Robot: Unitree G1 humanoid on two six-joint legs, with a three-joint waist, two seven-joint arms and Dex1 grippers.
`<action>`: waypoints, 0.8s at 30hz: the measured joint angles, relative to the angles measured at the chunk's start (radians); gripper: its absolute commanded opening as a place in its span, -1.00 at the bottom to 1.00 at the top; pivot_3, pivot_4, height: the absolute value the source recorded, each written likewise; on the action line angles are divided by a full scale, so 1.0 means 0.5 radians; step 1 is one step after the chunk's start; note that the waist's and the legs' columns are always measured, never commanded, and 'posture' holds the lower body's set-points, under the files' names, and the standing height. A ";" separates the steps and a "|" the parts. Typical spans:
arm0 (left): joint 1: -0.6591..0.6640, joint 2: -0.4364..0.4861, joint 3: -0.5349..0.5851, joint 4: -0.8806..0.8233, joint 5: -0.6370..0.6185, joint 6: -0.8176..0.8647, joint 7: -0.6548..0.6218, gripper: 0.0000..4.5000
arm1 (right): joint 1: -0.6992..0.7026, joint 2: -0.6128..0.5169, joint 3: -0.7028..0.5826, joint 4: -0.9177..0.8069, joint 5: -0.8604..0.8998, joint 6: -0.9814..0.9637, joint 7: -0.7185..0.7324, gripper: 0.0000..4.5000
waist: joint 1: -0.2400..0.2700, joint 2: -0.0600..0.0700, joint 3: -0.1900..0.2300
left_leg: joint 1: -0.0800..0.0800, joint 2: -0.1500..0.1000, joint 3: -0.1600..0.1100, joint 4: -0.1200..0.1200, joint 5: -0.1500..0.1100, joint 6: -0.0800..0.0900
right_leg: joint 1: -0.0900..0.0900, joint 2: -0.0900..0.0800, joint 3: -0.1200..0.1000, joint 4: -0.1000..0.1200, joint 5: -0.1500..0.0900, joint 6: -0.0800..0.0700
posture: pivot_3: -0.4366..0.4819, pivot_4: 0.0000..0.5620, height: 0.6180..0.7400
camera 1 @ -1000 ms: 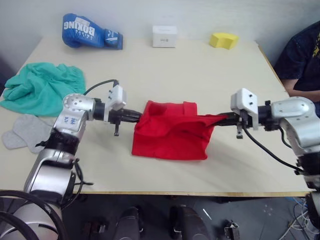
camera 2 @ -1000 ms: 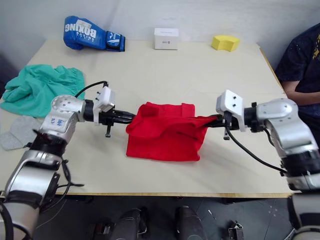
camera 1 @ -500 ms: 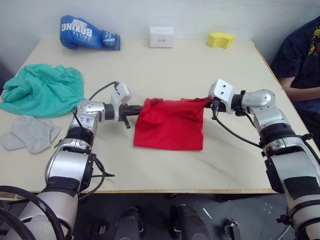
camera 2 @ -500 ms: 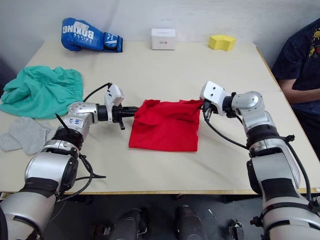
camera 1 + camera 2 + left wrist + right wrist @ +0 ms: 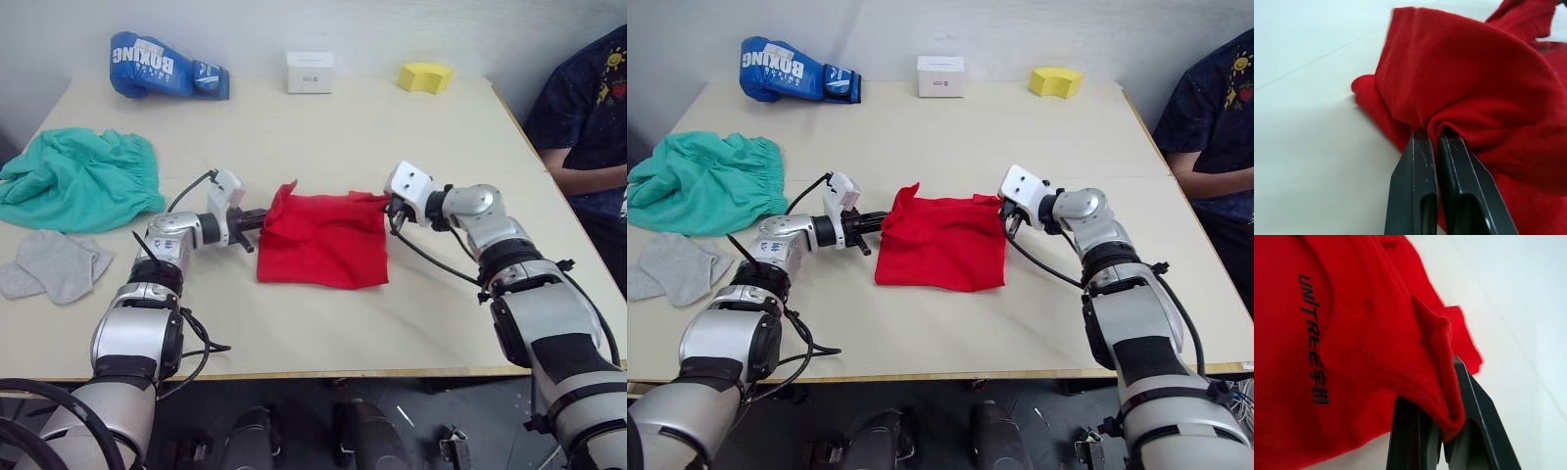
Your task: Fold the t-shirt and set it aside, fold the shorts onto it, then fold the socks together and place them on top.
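Observation:
The red t-shirt (image 5: 323, 242) lies folded into a rough rectangle at the middle of the table. My left gripper (image 5: 260, 219) is shut on its left upper corner; the left wrist view shows the fingers (image 5: 1420, 181) pinching a fold of the t-shirt (image 5: 1474, 98). My right gripper (image 5: 385, 203) is shut on the right upper corner, where the cloth (image 5: 1352, 333) with dark lettering drapes over the fingers (image 5: 1469, 431). The teal shorts (image 5: 78, 178) lie crumpled at the far left. The grey socks (image 5: 54, 264) lie side by side in front of them.
A blue boxing glove (image 5: 162, 65), a white box (image 5: 310, 71) and a yellow block (image 5: 425, 76) stand along the table's back edge. A person in a dark shirt (image 5: 583, 108) sits at the right side of the table (image 5: 323, 333).
Both grippers carried the t-shirt's front edge away from me and lowered it onto the back part, so the shirt now lies folded and flatter. The camera view also shifted.

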State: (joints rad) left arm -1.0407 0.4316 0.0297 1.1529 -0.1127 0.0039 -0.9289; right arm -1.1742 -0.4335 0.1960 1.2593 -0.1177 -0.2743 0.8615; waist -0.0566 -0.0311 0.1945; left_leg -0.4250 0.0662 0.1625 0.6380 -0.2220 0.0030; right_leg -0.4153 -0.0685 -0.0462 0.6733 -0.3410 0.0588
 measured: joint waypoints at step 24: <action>-0.211 -0.047 0.540 0.042 -0.312 0.985 0.806 0.99 | 0.494 -0.064 -0.534 -0.742 0.410 0.194 0.006 1.00 | -0.004 0.000 0.000 | 0.005 0.000 0.000 -0.002 0.000 -0.003 | 0.003 0.004 0.001 0.001 0.000 0.001 | -0.05 -0.47 1.00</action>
State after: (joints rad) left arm -1.1460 0.4081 0.2996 1.1737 -0.2685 0.4963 -0.5259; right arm -0.9272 -0.4653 -0.0709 0.8883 0.0871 -0.1772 0.8646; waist -0.0587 -0.0311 0.1945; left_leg -0.4225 0.0664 0.1627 0.6369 -0.2218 0.0015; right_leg -0.4139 -0.0667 -0.0457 0.6737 -0.3410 0.0590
